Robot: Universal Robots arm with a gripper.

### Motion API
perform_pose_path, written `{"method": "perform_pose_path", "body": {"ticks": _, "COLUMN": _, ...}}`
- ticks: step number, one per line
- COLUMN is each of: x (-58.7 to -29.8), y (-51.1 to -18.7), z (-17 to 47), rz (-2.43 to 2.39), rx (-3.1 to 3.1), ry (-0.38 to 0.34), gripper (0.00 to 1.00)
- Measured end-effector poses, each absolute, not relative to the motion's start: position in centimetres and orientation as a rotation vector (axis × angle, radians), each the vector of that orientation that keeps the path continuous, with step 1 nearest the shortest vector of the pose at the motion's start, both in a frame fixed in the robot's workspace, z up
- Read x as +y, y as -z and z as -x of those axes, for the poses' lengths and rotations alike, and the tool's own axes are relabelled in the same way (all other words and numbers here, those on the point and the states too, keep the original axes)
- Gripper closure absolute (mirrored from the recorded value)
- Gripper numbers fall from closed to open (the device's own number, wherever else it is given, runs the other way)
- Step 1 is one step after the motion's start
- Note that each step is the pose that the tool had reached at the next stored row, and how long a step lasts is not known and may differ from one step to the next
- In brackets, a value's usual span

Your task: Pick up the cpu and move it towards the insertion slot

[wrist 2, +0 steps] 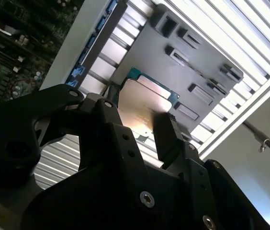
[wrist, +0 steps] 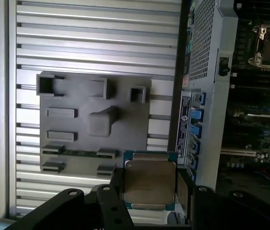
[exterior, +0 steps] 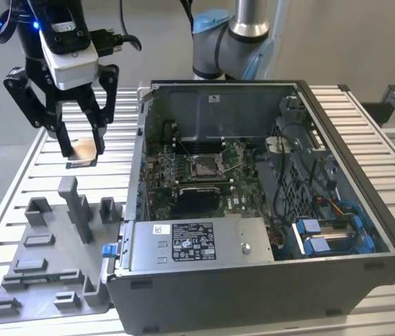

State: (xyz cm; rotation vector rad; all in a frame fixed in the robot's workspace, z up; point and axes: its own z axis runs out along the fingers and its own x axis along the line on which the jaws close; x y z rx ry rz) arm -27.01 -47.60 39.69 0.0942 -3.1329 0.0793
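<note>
The cpu (exterior: 84, 149), a thin square chip with a pale metal top, hangs in the air between the two black fingers of my gripper (exterior: 82, 151), which is shut on it. This is over the slatted table, beyond the grey tray and on the exterior view's left of the open computer case. Both wrist views show the cpu (wrist: 149, 184) (wrist 2: 142, 103) clamped by its edges, top face toward the cameras. The insertion slot (exterior: 204, 166) (wrist: 268, 45), a silver-framed square socket, lies on the motherboard inside the case, well off to the exterior view's right of the gripper.
A grey plastic tray (exterior: 50, 276) (wrist: 80, 127) with upright blocks lies on the slatted table (exterior: 15, 210) below the gripper. The case's metal side wall (exterior: 141, 140) stands between gripper and motherboard. A silver power-supply box (exterior: 194, 243) fills the case's near part.
</note>
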Motion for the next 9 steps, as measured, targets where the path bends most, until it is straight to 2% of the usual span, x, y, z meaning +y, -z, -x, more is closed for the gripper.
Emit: {"method": "perform_pose_path", "body": {"ticks": 9, "x": -47.56, "y": -39.69, "z": 26.35, "rz": -0.094, "rx": -3.133, "ry": -0.079, "gripper": 1.00}}
